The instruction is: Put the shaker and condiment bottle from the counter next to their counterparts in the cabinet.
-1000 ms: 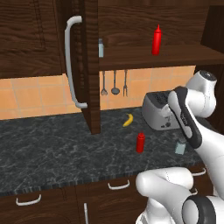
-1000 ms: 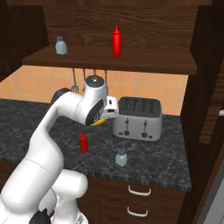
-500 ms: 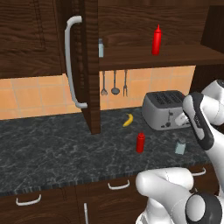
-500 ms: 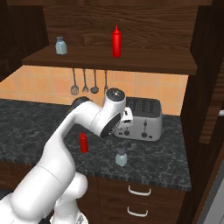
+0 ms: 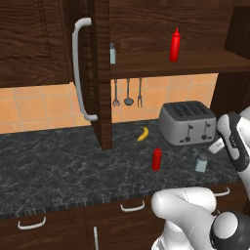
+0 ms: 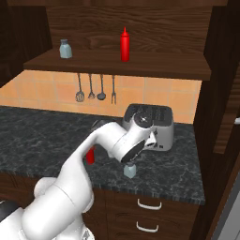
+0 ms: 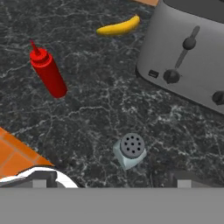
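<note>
We hold our jaws wide apart, empty, above the shaker (image 7: pixel 130 150), which stands upright near the counter's (image 5: pixel 58 171) front edge. The condiment bottle (image 7: pixel 48 72) stands apart from it, the toaster (image 7: pixel 188 57) and banana (image 7: pixel 118 27) toward the counter's back edge.

I see the shaker (image 5: pixel 200 163) standing on the tabletop (image 5: pixel 58 171) near its front edge, just in front of the toaster (image 5: pixel 187 122), which sits far back by the wall. The condiment bottle (image 5: pixel 156 159) stands to the shaker's left, well apart from it. A banana (image 5: pixel 142 134) lies behind the bottle, left of the toaster. Up on the cabinet (image 5: pixel 161 29) shelf, the twin shaker (image 6: pixel 65 48) stands at the left and the taller bottle (image 6: pixel 124 44) to its right. Utensils (image 6: pixel 96 88) hang under the shelf. My hand (image 7: pixel 112 177) hovers above the shaker.
</note>
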You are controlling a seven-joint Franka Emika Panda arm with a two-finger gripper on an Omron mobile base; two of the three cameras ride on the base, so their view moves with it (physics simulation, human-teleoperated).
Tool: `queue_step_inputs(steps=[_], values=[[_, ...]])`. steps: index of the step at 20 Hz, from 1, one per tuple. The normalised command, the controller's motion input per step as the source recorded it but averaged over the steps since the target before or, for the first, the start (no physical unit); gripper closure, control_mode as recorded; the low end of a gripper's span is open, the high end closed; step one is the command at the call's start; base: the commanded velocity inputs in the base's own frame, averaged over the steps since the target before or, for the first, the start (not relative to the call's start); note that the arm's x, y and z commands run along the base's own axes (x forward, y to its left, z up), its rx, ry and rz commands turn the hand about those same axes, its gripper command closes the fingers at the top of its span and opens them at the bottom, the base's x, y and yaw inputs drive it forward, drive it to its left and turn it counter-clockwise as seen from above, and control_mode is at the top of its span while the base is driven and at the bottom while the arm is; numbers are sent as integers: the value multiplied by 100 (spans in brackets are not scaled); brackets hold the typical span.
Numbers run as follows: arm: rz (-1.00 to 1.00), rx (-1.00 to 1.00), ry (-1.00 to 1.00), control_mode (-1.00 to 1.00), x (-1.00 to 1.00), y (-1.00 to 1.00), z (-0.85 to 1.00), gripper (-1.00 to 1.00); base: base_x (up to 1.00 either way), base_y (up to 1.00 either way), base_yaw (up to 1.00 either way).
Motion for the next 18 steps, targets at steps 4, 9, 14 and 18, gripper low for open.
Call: queue_step_inputs(steps=[4, 9, 14, 18], values=[[13, 1, 0, -100, -2, -24, -40, -100, 0, 0, 0], [12, 6, 0, -100, -11, -35, -15, -100, 0, 0, 0], [11, 11, 0, -100, -20, -33, -10, -100, 0, 0, 0], [10, 11, -8, -100, -3, -12, -23, -100, 0, 0, 0]])
